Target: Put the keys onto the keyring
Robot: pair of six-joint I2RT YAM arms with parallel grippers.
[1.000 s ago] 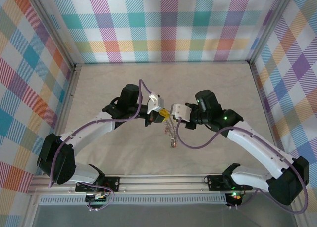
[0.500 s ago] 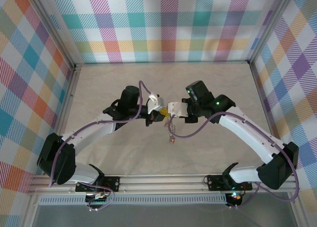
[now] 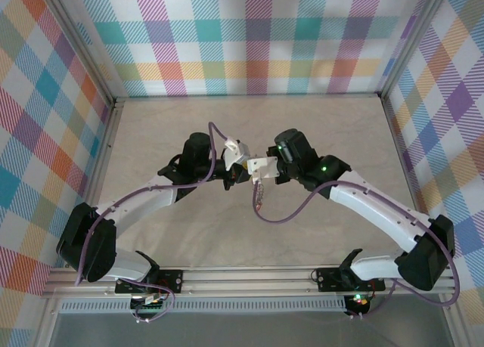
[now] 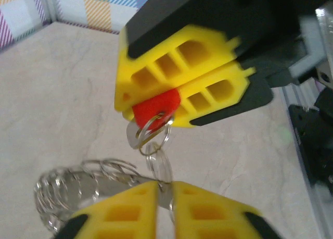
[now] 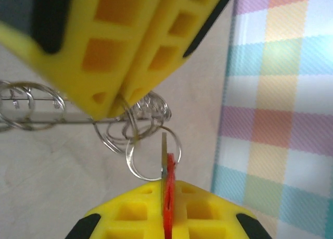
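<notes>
The key [image 5: 167, 205] sits edge-on in my right end effector [image 5: 165, 187], which is clamped shut on its red head. Its thin shaft points up against a small split ring [image 5: 129, 158] that hangs from the keyring [image 4: 73, 179]. My left end effector [image 4: 162, 191] is closed on the keyring's metal, holding it in the air above the surface [image 3: 318, 120], between my two arms. Over the last second my right arm has swung in and away from its base, and the two end effectors, already close a moment ago, are still nearly touching. I judge the threading is under way: the key is lined up with the ring, but I cannot tell if the shaft has passed through the ring or only lies across it. The left wrist view is blurred, and part of the key head is hidden by the pads. From above, a loose strand [image 3: 259, 197] dangles below, too small to say whether other keys are on it
</notes>
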